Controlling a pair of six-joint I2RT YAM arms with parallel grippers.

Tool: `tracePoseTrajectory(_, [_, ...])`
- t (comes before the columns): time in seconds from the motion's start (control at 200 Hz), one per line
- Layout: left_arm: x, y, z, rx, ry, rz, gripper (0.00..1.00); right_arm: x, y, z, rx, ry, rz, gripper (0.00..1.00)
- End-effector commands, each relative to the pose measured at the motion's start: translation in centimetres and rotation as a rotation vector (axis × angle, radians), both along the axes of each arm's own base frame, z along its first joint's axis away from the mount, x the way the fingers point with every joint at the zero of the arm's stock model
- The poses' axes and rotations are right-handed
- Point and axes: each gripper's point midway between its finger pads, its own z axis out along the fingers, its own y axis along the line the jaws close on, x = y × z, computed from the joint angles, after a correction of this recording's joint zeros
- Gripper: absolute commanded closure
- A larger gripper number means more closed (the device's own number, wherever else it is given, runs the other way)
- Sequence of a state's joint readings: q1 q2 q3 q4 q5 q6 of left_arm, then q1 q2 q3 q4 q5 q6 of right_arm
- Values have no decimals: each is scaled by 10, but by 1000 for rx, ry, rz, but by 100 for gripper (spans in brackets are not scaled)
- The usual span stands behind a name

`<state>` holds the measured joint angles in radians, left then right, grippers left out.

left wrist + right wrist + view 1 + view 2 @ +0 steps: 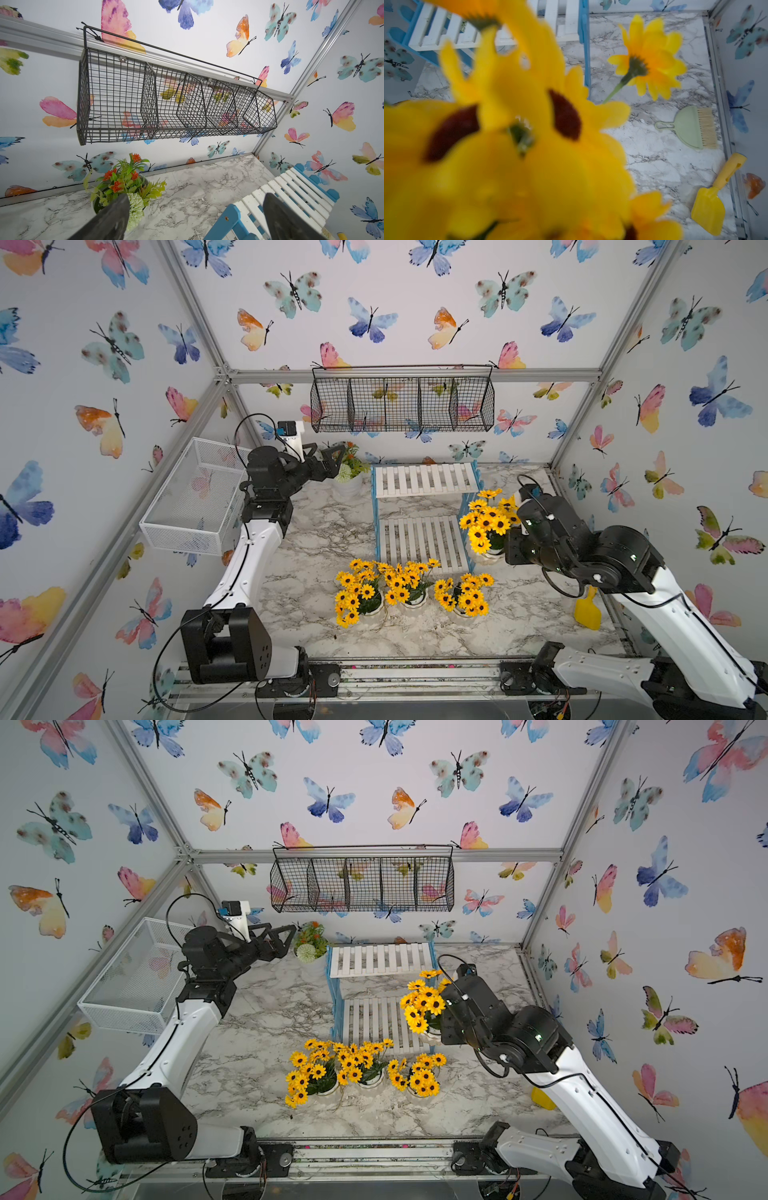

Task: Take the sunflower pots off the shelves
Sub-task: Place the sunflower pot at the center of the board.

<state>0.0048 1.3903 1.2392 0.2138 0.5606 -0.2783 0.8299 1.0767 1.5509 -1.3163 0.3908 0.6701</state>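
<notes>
Three sunflower pots [359, 593] [409, 585] [463, 595] stand in a row on the marble table in front of the shelves [424, 479]; both top views show them. Both white boards of the shelves [378, 959] are bare. One more sunflower pot [488, 526] [424, 1006] sits just off the right blue side frame, level with the lower board. My right gripper [509, 549] is right against it. Its blooms [529, 145] fill the right wrist view and hide the fingers; the grip looks shut on this pot. My left gripper [332, 456] [196, 196] hangs open at the back left, holding nothing.
A white pot with a pale pompom and orange flowers [349, 477] [124, 187] stands by the left gripper. A black wire basket [401, 404] hangs on the back wall and a white mesh basket [195, 497] on the left. A yellow scoop [587, 610] and green dustpan brush [689, 127] lie at the right.
</notes>
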Motion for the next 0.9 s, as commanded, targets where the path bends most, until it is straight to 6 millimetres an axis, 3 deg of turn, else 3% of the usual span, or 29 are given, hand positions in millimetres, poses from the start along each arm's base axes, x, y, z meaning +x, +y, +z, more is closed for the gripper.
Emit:
tracePoseTrajectory(0.0, [-3, 2, 7, -13, -29, -15, 1, -7, -25, -10, -4, 12, -129, 98])
tracePoseTrajectory(0.395, [-3, 3, 5, -18, -26, -19, 1, -32, -44, -61, 26, 107, -210, 98])
tracePoseTrajectory(0.706, [-1, 4, 3, -20, -20, -19, 1, -59, -55, -118, 37, 236, -268, 98])
tracePoseTrajectory(0.896, [-1, 5, 2, -21, -17, -20, 1, -65, -62, -137, 20, 261, -298, 98])
